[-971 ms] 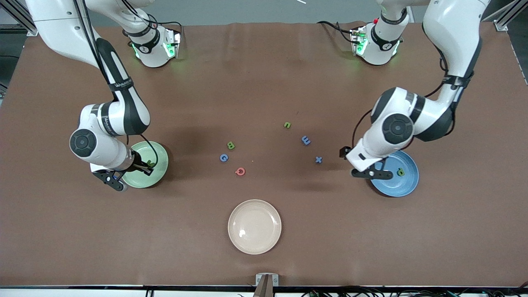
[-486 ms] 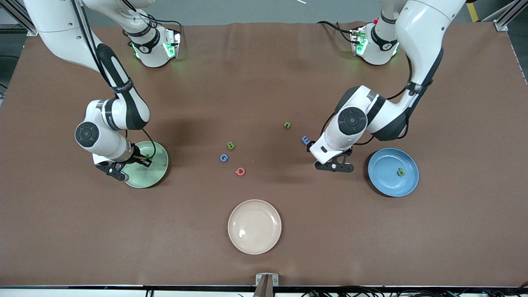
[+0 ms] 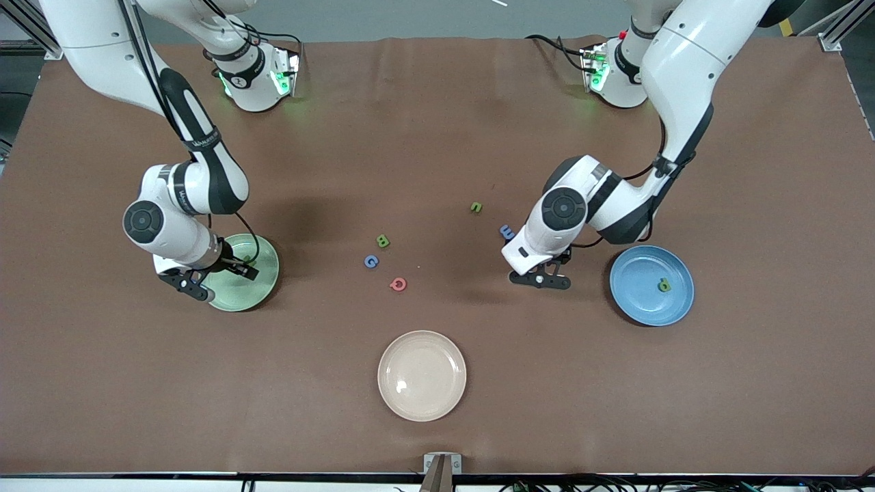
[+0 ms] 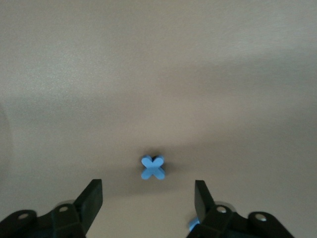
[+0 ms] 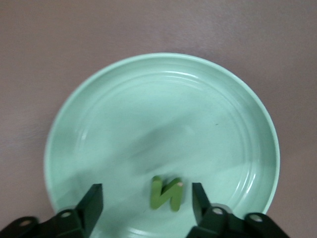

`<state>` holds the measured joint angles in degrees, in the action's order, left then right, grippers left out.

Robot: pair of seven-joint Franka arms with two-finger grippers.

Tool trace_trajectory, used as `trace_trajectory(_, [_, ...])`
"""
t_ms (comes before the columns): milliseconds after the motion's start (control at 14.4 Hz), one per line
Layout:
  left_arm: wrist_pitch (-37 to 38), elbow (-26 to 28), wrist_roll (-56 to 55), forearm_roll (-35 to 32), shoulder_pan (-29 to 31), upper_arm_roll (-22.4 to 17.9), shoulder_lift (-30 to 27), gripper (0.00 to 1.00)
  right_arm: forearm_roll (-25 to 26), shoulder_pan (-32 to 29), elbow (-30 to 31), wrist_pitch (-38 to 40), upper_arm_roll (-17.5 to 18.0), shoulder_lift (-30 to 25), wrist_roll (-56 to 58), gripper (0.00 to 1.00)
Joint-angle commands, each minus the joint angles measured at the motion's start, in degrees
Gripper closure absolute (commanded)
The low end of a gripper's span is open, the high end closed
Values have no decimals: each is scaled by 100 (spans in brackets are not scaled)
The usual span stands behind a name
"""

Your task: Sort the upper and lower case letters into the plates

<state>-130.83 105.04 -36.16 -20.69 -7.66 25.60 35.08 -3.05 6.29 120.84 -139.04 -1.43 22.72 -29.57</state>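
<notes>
My right gripper (image 3: 215, 275) (image 5: 146, 192) hangs open low over the mint green plate (image 3: 243, 290) (image 5: 163, 114). A green letter N (image 5: 167, 193) lies loose in that plate between the fingers, close to one of them. At the middle of the table, toward the left arm's end, my left gripper (image 3: 540, 279) (image 4: 147, 187) is open above a small blue letter x (image 4: 153, 168) on the mat. The arm hides the x in the front view. The blue plate (image 3: 636, 290) holds a green letter d (image 3: 664, 285).
On the mat lie a green n (image 3: 476, 207), a blue E (image 3: 506, 231) half under the left arm, a green B (image 3: 383, 240), a blue G (image 3: 371, 261) and a red Q (image 3: 398, 283). A cream-beige plate (image 3: 422, 375) sits nearest the front camera.
My right gripper has opened and let the green N drop into the mint green plate. My left arm has swung from over the blue plate to over the blue x.
</notes>
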Motion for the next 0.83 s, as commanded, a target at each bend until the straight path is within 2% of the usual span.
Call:
trace_trajectory(0, [-214, -54, -479, -470, -122, -11, 218, 19, 15, 284, -620, 876, 55, -163, -730, 0])
trace_trajectory(208, [-574, 104, -515, -471, -87, -20, 298, 19, -2, 977, -1008, 870, 55, -58, -2030, 0])
trace_trajectory(416, [-830, 272, -515, -480, -8, -29, 289, 18, -2, 1654, -1797, 914, 55, 547, -3498, 0])
trace_trajectory(624, [-830, 289, -507, -480, 1, -38, 289, 19, -2, 2077, -2580, 932, 55, 1259, -4930, 0])
trace_trajectory(763, [-830, 342, -507, -480, 1, -38, 280, 24, 33, 2262, -2854, 923, 46, 1541, -5531, 0])
